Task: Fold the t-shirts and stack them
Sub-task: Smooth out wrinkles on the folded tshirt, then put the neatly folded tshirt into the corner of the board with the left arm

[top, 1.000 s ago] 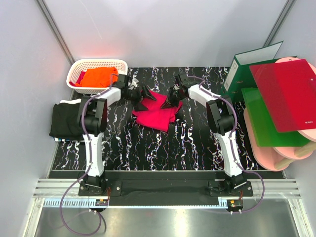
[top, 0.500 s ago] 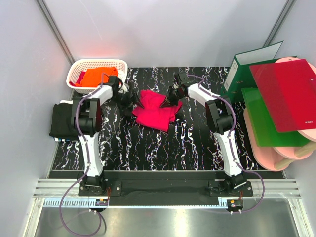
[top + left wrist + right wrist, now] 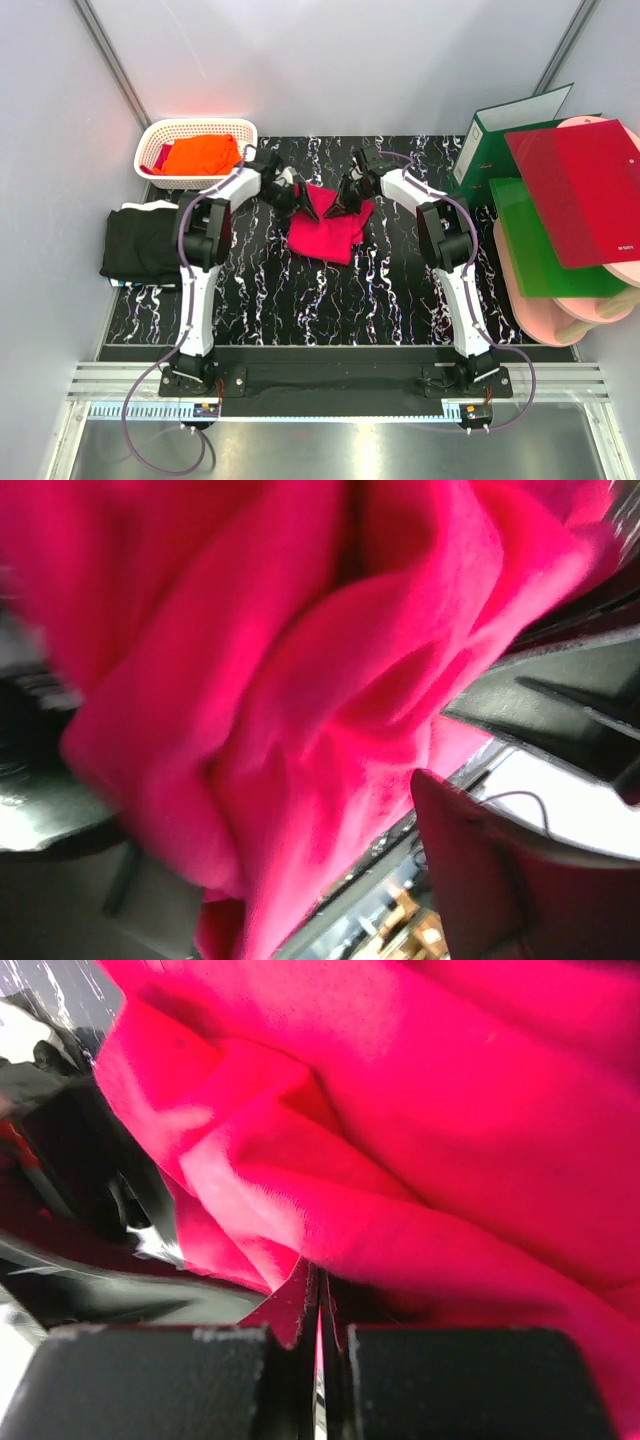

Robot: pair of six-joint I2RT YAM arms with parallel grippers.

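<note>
Writing: only tiny white print on the corner of the red folder (image 3: 580,190), too small to read.

Landmark is the white basket (image 3: 200,124), stiff plastic lattice with rounded corners.
- Orange t-shirt (image 3: 200,153): soft cloth, loosely bunched inside the basket.
- Black t-shirt (image 3: 140,245): matte, roughly folded into a block just on the near side of the basket, at the table edge.
- Crimson-pink t-shirt (image 3: 328,228): right of the basket and a bit nearer the arm bases. A roughly folded bundle on the table (image 3: 300,300), which is glossy black with white marble veins. Fleecy-looking weave and deep soft folds in both wrist views.
- Red folder, glossy and flat, with a green binder (image 3: 500,120) far to the right of the basket.

Left arm: reaches forward, then bends right past the basket's front corner. Left gripper (image 3: 297,198) is at the pink shirt's edge nearest the basket. In the wrist view its fingers (image 3: 480,880) stand wide apart with cloth bulging between them, not clamped.

Right arm: stretched forward and angled toward the basket. Right gripper (image 3: 345,203) is near the middle of the shirt. Its fingers (image 3: 450,1380) are pressed together, pinching a thin fold of pink cloth.
</note>
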